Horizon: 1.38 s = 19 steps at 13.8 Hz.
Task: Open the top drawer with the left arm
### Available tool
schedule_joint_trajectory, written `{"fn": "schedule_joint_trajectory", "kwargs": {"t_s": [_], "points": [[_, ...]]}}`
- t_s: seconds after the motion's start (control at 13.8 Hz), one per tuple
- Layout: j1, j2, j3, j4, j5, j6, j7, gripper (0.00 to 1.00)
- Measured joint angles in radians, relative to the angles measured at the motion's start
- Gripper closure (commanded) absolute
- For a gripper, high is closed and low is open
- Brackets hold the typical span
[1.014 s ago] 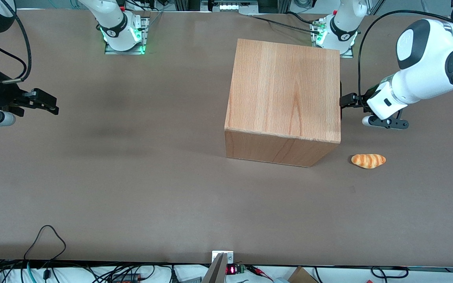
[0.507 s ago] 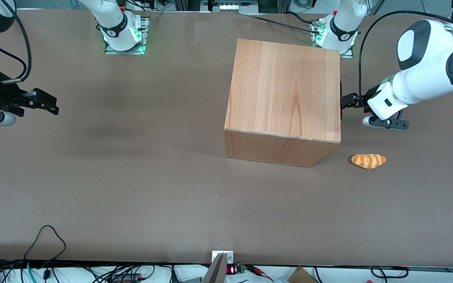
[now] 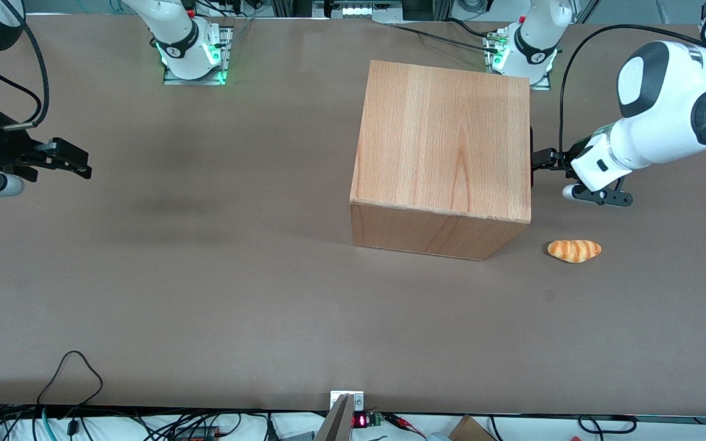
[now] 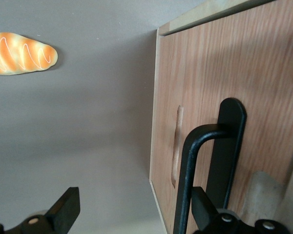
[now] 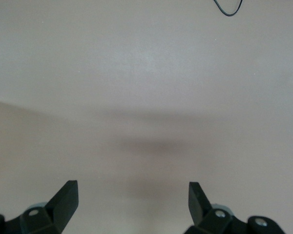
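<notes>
The wood-grain cabinet (image 3: pixel 445 141) stands on the brown table, its front facing the working arm's end. In the front view the top drawer shows no gap. The left arm (image 3: pixel 665 116) reaches in from that end, and its gripper (image 3: pixel 544 160) is against the cabinet front. In the left wrist view the drawer front (image 4: pixel 263 73) carries a black bar handle (image 4: pixel 190 165). The gripper (image 4: pixel 134 209) is open: one fingertip (image 4: pixel 202 204) sits between the handle bar and the panel, and the other fingertip (image 4: pixel 66 207) hangs over the bare table.
A bread roll (image 3: pixel 573 250) lies on the table in front of the cabinet, nearer the front camera than the gripper; it also shows in the left wrist view (image 4: pixel 22 53). The arm bases (image 3: pixel 521 49) stand at the table's back edge. Cables (image 3: pixel 71 367) lie near the front edge.
The left arm's upper joints have shifted slightly and the wrist has dropped a little nearer the front camera. The gripper stays at the cabinet front. The drawer has not visibly moved.
</notes>
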Motion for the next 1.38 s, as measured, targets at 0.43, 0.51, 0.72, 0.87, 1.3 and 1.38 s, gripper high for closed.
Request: {"fn": "schedule_joint_trajectory", "kwargs": {"t_s": [0.43, 0.51, 0.72, 0.87, 1.3, 1.38], "points": [[0.001, 0.007, 0.0, -0.001, -0.002, -0.001, 0.025, 0.0], [0.001, 0.018, -0.001, -0.005, -0.002, -0.001, 0.029, 0.0], [0.003, 0.055, -0.003, -0.002, -0.008, -0.002, 0.043, 0.0], [0.003, 0.056, -0.003, -0.002, -0.008, -0.002, 0.043, 0.0], [0.003, 0.056, -0.003, -0.002, -0.008, -0.002, 0.045, 0.0], [0.004, 0.056, -0.003, -0.002, -0.008, -0.002, 0.045, 0.0]]}}
